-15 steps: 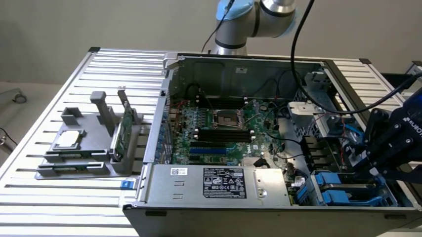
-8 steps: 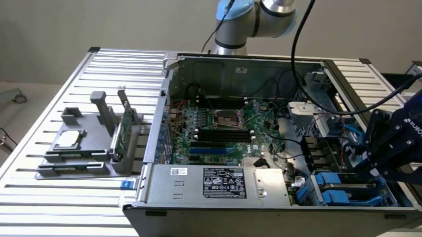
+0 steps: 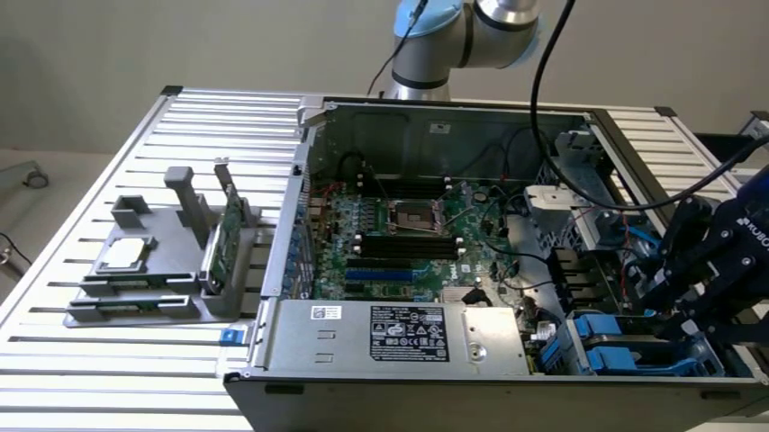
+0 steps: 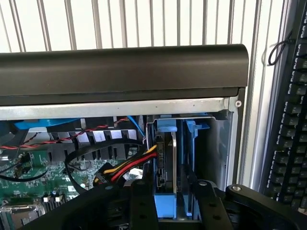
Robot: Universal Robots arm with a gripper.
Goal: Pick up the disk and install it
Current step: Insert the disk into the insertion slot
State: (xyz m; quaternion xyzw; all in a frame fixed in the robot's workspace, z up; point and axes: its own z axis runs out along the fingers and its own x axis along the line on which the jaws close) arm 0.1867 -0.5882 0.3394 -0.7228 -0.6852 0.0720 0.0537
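Blue-framed disk (image 4: 165, 163) is sitting edge-on in the drive bay of the open computer case (image 3: 397, 396), with the gripper (image 4: 173, 201) poised right over it.

In the wrist view, the two black fingers (image 4: 144, 203) are standing on either side of the disk's blue carrier, a little apart from it and not clamping it, so the jaws are showing as partly open with nothing held. That view is also showing red, yellow and black cables (image 4: 127, 165) running up beside the disk, and a keyboard (image 4: 292, 120) lying outside the case wall. The exterior view is instead showing the gripper (image 3: 703, 288) hanging over the case's bay corner, above blue drive carriers (image 3: 619, 346), with the motherboard (image 3: 409, 238) further inside and a grey fixture (image 3: 150, 270) resting outside the case on the slatted table (image 3: 121, 360).
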